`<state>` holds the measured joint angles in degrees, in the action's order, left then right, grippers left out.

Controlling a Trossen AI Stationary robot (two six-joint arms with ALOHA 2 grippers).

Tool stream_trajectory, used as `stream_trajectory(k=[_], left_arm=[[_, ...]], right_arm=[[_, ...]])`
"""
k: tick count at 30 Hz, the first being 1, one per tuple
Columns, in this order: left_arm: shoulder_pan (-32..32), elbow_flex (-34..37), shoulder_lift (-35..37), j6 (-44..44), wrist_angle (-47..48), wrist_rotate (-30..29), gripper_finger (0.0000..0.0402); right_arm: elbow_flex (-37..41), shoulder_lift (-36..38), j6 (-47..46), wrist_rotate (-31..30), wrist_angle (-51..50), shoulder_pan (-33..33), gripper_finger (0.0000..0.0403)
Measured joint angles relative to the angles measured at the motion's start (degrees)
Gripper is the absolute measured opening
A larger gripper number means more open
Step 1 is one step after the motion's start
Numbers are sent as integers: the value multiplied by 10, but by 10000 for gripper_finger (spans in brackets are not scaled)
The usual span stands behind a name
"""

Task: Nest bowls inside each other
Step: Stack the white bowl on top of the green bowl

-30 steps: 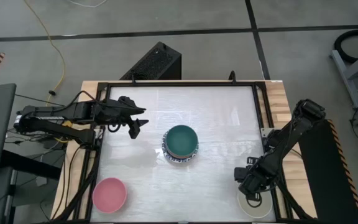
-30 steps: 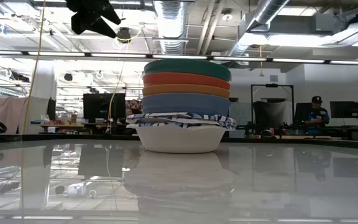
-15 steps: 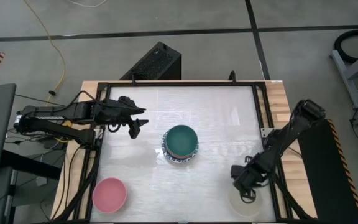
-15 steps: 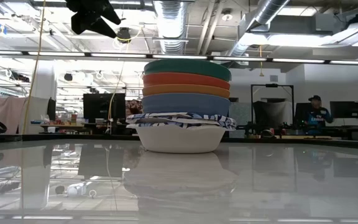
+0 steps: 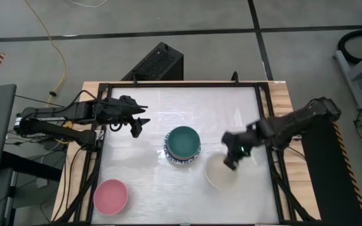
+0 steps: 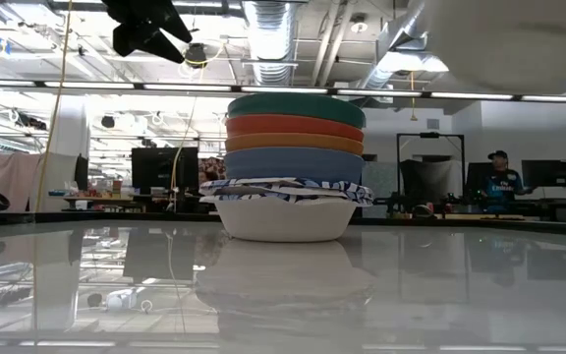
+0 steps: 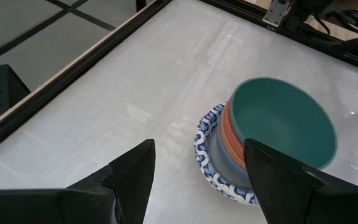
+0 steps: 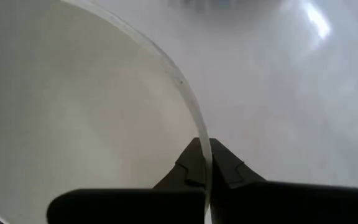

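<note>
Right of the nested stack of bowls point(image 5: 182, 145) at the counter's point(image 5: 143, 182) middle, the right gripper point(image 5: 231, 158) has its jaws pinched on the cream bowl's point(image 5: 220, 174) rim, holding it raised. Far left, the left gripper point(image 5: 137, 126) hangs with jaws apart, empty. A pink bowl point(image 5: 110, 196) sits at the near left corner.

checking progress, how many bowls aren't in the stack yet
2: the pink bowl sits at the table's near left corner, and the cream bowl hangs by its rim from the right gripper, right of the stack.

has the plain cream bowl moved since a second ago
Yes. The plain cream bowl, pinched at its rim by the right gripper, has left the table's near right corner and travelled toward the central bowl stack.
</note>
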<state>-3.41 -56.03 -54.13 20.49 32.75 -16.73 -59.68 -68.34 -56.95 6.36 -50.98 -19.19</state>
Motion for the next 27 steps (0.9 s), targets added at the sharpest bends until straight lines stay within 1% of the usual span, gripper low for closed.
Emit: stream_trajectory(k=[2,5,8,12,16,19,24,27], left_arm=[[-7,0,0,-4,1,0,233],[-17,0,0,-11,8,0,233],[-27,0,0,-12,17,3,233],[-36,0,0,-12,27,16,233],[-39,0,0,-12,27,16,233],[-40,0,0,-12,29,16,233],[-39,0,0,-14,30,16,233],[-39,0,0,-14,30,15,233]], right_arm=[[-30,3,26,-9,0,51,8],[-79,-15,99,-13,1,121,8],[-137,-51,168,-13,1,182,8],[-219,-117,241,-11,-2,233,8],[-292,-189,307,-2,-27,255,9],[-335,-239,356,9,-52,258,9],[-379,-304,416,39,-60,260,10],[-392,-327,431,42,-87,263,11]])
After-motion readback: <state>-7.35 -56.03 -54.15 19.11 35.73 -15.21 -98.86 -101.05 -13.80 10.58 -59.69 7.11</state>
